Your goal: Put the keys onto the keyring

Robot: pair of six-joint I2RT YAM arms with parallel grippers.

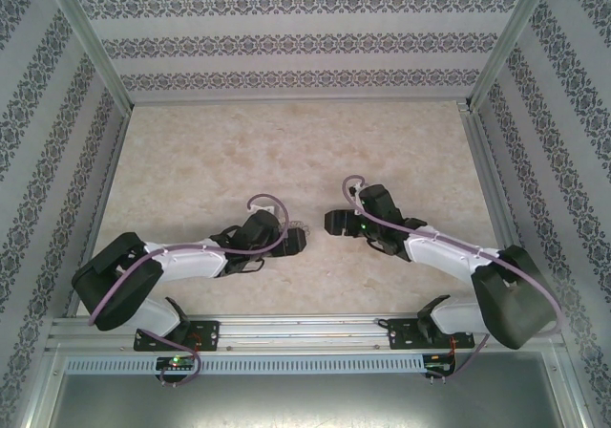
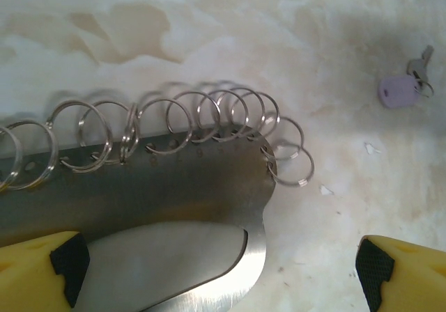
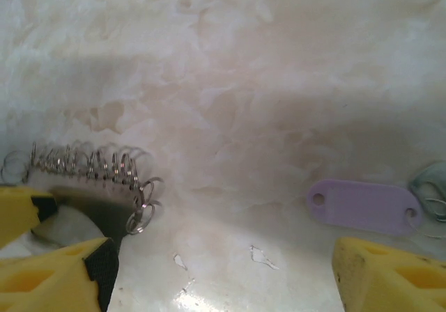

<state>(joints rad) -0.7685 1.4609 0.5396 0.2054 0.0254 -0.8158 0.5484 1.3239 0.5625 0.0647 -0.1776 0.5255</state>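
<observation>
Lying on the pale bench [image 2: 209, 19], the keyring [image 2: 139, 186], a grey metal plate edged with a row of wire rings, sits between the widely spread left fingers [image 2: 35, 270]. The key [image 2: 399, 90], on a lilac tag, rests apart from it on bare bench. The right fingers [image 3: 390, 277] are also spread, pinching nothing, with the tag just beyond them.
</observation>
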